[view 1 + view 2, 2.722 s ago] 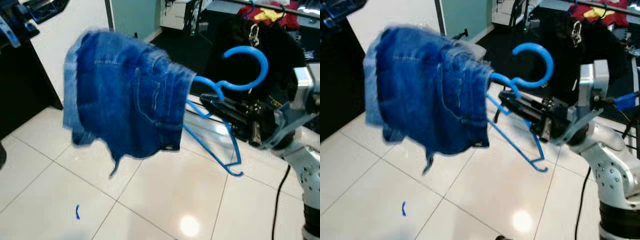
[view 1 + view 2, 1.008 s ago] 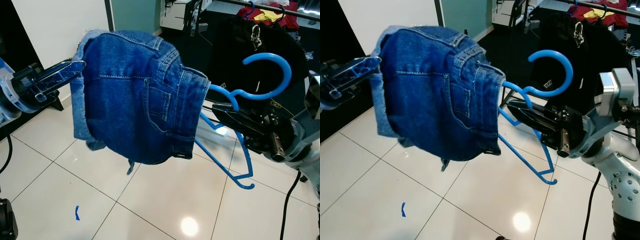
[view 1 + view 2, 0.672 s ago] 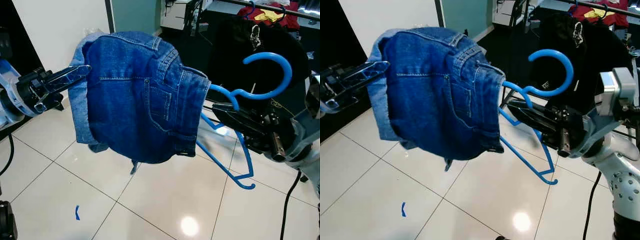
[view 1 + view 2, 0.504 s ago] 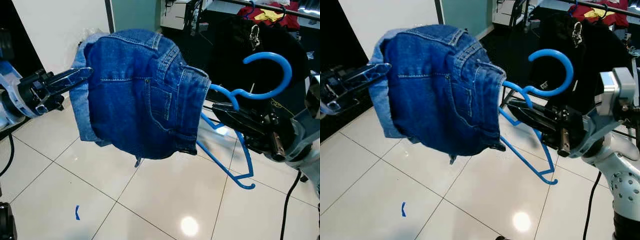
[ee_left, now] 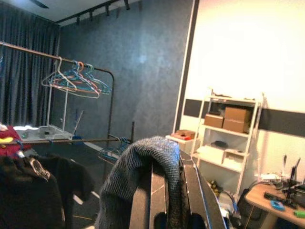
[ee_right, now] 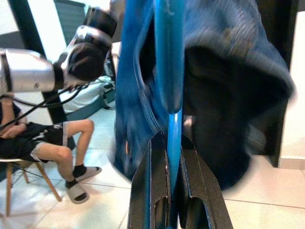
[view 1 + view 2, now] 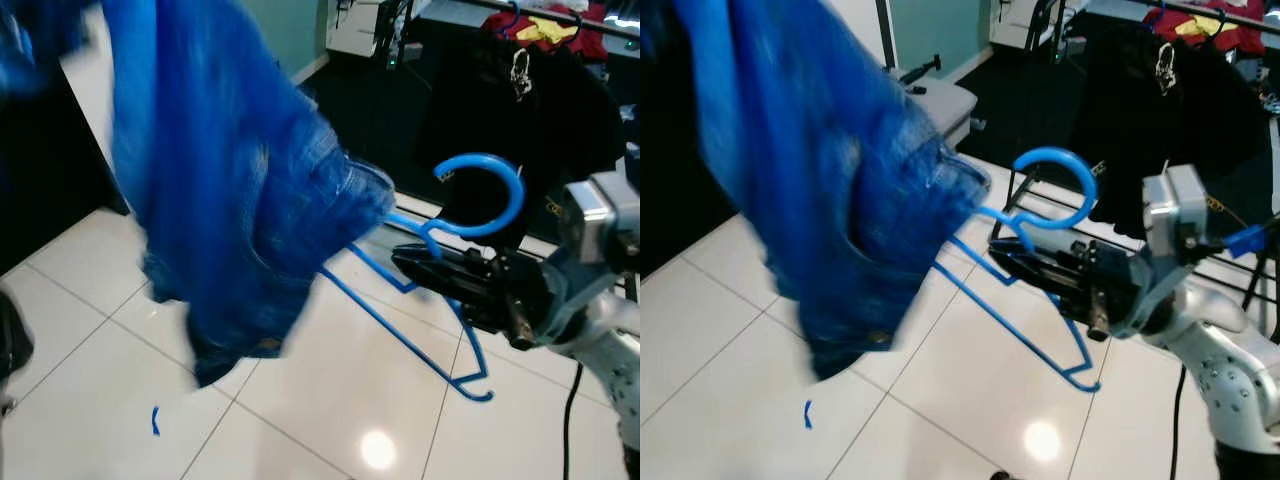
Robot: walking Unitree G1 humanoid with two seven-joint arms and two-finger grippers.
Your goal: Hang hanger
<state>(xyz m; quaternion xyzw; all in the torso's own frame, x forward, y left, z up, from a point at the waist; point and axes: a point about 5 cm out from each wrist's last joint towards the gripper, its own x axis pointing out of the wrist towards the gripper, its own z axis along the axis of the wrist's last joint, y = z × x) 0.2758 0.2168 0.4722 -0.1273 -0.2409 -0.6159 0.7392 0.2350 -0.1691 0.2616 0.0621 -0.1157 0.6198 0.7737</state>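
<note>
From the head views, the right gripper (image 7: 420, 262) clamps its fingers on the blue hanger (image 7: 478, 200) just below the hook, frame slanting down toward the tiled floor (image 7: 330, 400). Blurred blue jeans (image 7: 240, 210) drape off the hanger's far end, held high on the robot's left, with a clothes rack (image 7: 1200, 20) of dark garments behind. Left wrist view: the left gripper (image 5: 164, 171) has its fingers closed on a fold of grey-looking fabric, an empty-hanger rail (image 5: 71, 76) and shelving (image 5: 228, 133) beyond. Right wrist view: the hanger's blue bar runs straight up from between the fingers (image 6: 150, 191), jeans bunched above, a seated person's legs (image 6: 62, 152) at the side.
</note>
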